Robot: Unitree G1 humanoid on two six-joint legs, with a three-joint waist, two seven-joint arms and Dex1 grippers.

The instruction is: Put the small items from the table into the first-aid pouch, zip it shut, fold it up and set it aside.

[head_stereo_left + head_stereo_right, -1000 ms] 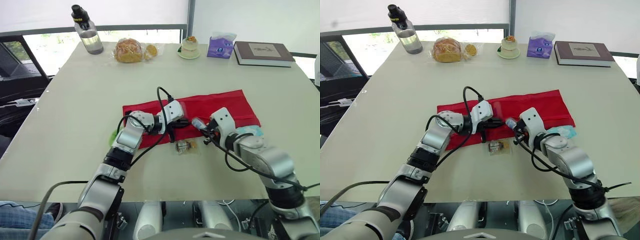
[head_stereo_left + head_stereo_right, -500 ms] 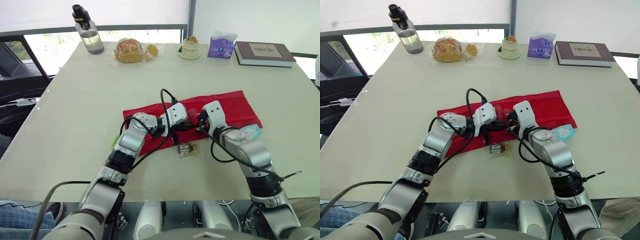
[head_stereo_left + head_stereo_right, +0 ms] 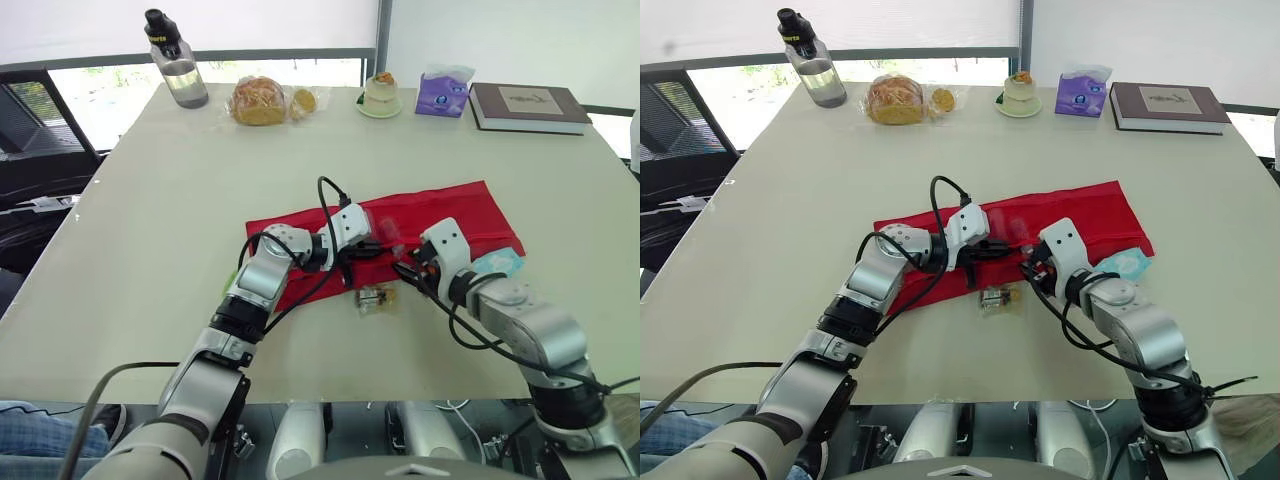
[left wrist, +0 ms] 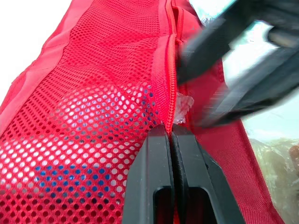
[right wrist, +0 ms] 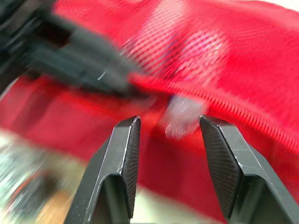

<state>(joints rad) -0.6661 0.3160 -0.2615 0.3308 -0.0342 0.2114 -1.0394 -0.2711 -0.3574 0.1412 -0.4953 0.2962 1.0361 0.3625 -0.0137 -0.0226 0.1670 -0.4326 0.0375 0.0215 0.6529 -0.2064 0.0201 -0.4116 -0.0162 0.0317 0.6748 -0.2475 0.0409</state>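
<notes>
First-aid pouch (image 3: 445, 212), red, lies opened flat on the worktop (image 3: 150, 220), about mid-worktop, long side running left-right and slightly angled. Mesh pocket (image 4: 93, 116) faces up; blue stuff shows through the mesh, too blurred to name.

Left pincer (image 4: 171, 132) is clenched, both fingers pressed together on the zip edge of the mesh pocket. In the head views it sits over the pouch's middle, near the front edge.

Right pincer (image 5: 168, 122) is released, fingers spread with nothing between them. It hangs just beside the left pincer, at the pouch's front edge, tips pointing at the zip line.

Clear packet (image 4: 184, 105) pokes out at the zip edge, right past the left fingertips and in front of the right pincer's gap. Can't tell how far it is inside the pocket.

Small wrapped item (image 3: 374, 298) lies on the worktop just in front of the pouch, between the two arms, touching neither pincer. Light-blue packet (image 3: 500, 263) lies at the pouch's right front corner, partly behind the right arm.

Far edge of worktop, well apart from the pouch: water bottle (image 3: 176, 62), bagged bread (image 3: 257, 100), small cake on a plate (image 3: 379, 96), purple tissue pack (image 3: 442, 92), book (image 3: 527, 106).
</notes>
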